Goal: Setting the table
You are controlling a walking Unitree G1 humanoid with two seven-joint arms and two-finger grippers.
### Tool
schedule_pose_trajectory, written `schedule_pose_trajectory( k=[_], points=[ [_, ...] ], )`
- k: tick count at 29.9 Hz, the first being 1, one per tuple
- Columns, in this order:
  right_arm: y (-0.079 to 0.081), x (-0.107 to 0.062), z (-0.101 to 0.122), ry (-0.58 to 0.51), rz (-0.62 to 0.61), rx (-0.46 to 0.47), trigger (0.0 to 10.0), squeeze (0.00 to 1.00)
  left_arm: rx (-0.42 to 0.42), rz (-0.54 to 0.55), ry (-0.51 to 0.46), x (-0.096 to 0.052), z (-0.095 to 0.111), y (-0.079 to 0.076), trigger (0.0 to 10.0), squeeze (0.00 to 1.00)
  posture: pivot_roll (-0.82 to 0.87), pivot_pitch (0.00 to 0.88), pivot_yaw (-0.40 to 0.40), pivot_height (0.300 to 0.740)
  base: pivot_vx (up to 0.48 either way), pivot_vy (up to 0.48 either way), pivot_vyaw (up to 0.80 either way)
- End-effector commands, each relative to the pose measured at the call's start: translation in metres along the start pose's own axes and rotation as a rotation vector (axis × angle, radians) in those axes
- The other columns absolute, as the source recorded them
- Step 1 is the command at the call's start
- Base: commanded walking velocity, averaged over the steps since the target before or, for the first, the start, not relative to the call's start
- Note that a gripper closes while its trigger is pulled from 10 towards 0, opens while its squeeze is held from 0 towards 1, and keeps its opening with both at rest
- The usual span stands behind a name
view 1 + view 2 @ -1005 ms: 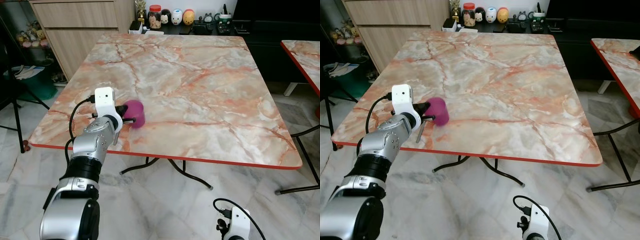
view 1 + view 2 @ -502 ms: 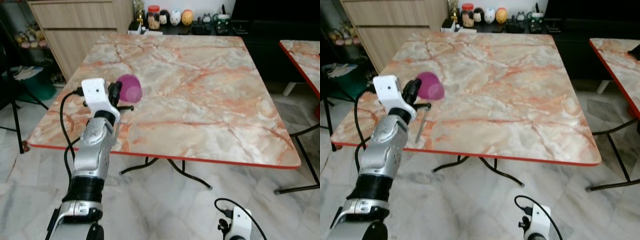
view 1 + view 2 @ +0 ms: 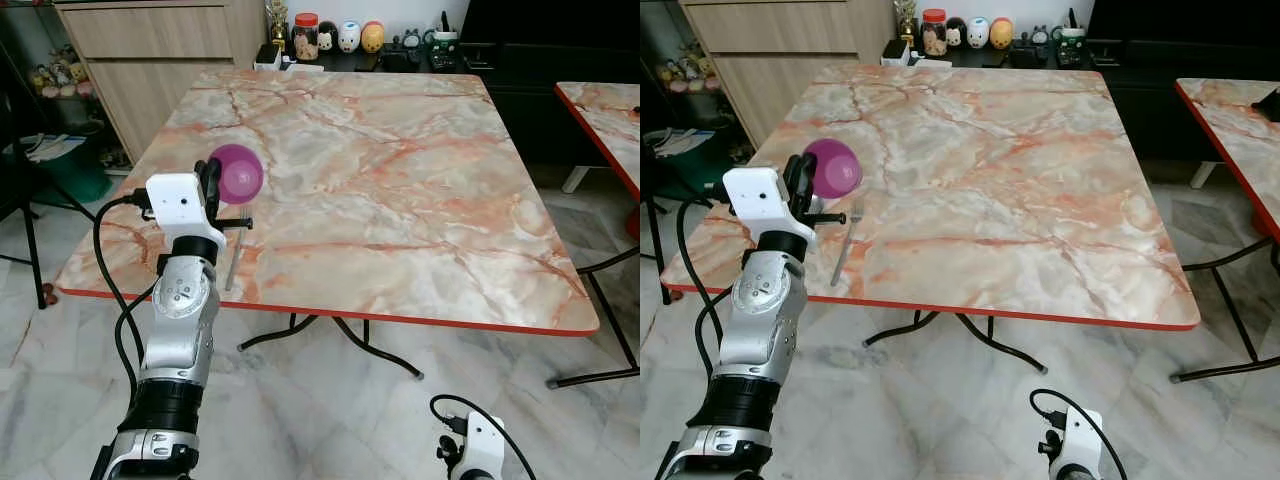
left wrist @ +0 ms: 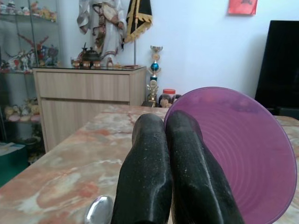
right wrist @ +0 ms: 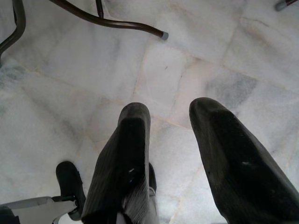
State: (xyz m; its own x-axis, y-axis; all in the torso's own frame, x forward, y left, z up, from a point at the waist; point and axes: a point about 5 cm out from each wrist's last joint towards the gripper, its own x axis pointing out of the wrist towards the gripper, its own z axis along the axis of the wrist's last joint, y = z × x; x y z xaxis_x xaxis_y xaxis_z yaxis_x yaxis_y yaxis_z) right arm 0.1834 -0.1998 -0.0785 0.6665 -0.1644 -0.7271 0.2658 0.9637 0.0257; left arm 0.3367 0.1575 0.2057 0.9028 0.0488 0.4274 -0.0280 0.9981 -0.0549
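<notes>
Right gripper hangs idle low over the floor, fingers apart. Left gripper raised above the table's near-left corner, fingers pinched on the rim of a purple bowl, bowl off the surface. Spoon lies on the table just beneath. Jars beyond the far edge

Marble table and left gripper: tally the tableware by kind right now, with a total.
Purple bowl: 1, held above the table in the left gripper, fingers shut on its rim.
Metal utensils: 2, a fork and a spoon, lying on the table near the front-left edge.
Total: 3
</notes>
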Motion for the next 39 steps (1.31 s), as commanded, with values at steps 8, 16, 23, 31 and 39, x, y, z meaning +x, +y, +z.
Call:
schedule_pose_trajectory(
  k=[8, 16, 23, 31, 39],
  points=[
    [-0.003, -0.001, -0.003, 0.01, -0.002, -0.006, 10.0, 0.0, 0.071, -0.039, -0.004, -0.006, -0.01, -0.002, 10.0, 0.0, 0.04, 0.057, -0.008, 0.74, 0.0, 0.0, 0.0],
    [-0.005, -0.001, -0.004, 0.016, -0.005, -0.013, 10.0, 0.0, 0.124, -0.057, -0.012, -0.008, -0.009, 0.004, 10.0, 0.0, 0.04, 0.059, -0.011, 0.74, 0.0, 0.0, 0.0],
    [-0.005, -0.002, -0.005, 0.022, -0.003, -0.016, 10.0, 0.0, 0.173, -0.106, -0.01, -0.011, -0.01, 0.006, 10.0, 0.0, 0.04, 0.052, -0.005, 0.74, 0.0, 0.0, 0.0],
    [-0.003, -0.001, -0.005, 0.018, 0.0, -0.011, 10.0, 0.0, 0.175, -0.108, -0.022, -0.007, -0.008, 0.003, 10.0, 0.0, 0.04, 0.039, 0.0, 0.74, 0.0, 0.0, 0.0],
    [-0.006, -0.001, -0.004, 0.01, -0.018, 0.028, 10.0, 0.0, 0.168, -0.09, -0.008, -0.008, -0.01, 0.007, 10.0, 0.0, 0.04, 0.027, 0.004, 0.74, 0.0, -0.244, 0.0]
  ],
)
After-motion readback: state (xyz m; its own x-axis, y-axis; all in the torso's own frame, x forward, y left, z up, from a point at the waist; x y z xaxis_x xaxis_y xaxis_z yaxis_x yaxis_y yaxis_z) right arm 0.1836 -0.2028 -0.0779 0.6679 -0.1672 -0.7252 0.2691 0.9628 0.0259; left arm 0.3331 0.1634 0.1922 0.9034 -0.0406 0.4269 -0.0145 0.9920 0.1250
